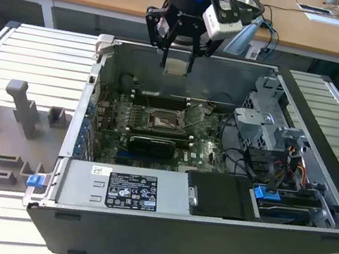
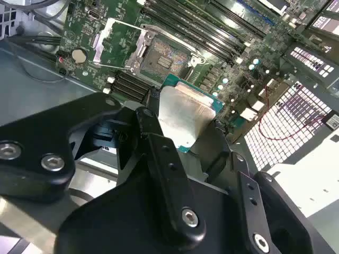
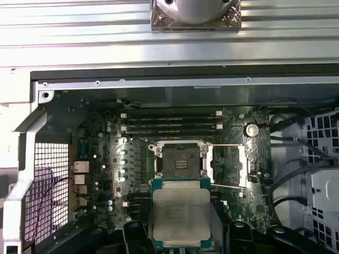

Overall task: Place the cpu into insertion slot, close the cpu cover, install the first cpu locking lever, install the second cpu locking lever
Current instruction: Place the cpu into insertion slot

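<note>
Gripper: the gripper (image 1: 177,64) hung over the back of the open computer case (image 1: 139,238), and its two black fingers (image 3: 135,233) were pinching the cpu by opposite edges.
Cpu: the cpu (image 3: 181,214) sat flat between the fingers. Its pale metal top faced the camera in both wrist views, and a thin green border showed round it.
Handling: I judged it light and stiff, a rigid little plate that would not sag. The smooth metal top looked slippery, and the underside is probably delicate, so it seemed a piece to set down rather than drop.
Where to hold: from where I stood, the two bare side edges looked like the right place, as the gripper had it, with the faces left alone.
Cpu against gripper: it was clamped between the fingertips, level rather than tipped, and clear of the board below.
Insertion slot: the insertion slot (image 3: 180,164) lay open on the green motherboard (image 3: 100,159) with its dark contact field bare. It was below the cpu and well apart from it, so the chip was not seated.
Cpu cover: the cpu cover (image 3: 228,164) stood swung back just beside the slot, not closed.
Further out: the long memory slots (image 3: 169,124) ran past the socket. The case rested on a ribbed metal worktop (image 1: 32,54).
</note>
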Controlling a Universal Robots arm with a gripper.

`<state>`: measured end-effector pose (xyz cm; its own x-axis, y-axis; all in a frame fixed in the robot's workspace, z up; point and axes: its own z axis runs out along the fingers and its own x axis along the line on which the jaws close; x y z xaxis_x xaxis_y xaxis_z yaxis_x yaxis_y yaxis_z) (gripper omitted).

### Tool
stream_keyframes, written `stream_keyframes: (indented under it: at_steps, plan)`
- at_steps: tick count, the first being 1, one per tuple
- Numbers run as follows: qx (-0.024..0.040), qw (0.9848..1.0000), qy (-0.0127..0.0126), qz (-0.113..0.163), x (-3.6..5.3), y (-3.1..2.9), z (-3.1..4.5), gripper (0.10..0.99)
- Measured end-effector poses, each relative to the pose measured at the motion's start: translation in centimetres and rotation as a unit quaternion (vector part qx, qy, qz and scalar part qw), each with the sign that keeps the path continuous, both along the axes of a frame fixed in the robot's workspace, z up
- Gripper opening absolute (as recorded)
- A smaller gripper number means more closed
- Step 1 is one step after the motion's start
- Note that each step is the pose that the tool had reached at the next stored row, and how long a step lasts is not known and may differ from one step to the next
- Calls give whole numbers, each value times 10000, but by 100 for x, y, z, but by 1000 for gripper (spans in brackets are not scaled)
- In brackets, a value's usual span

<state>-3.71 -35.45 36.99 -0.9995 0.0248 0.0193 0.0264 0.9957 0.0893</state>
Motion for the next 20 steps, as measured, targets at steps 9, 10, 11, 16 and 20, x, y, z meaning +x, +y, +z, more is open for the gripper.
stream_keyframes:
  at_steps: [9, 10, 11, 16, 20]
  plan:
    - [0, 10000, 0, -86, 0, 0, -1, 525]
    - [0, 9999, 0, -139, 0, 0, -4, 525]
    - [-1, 9998, 0, -208, 0, 0, -7, 525]
    - [-1, 9992, 0, -396, 0, 0, -10, 525]
    - [0, 9983, 0, -581, 0, 0, -13, 525]
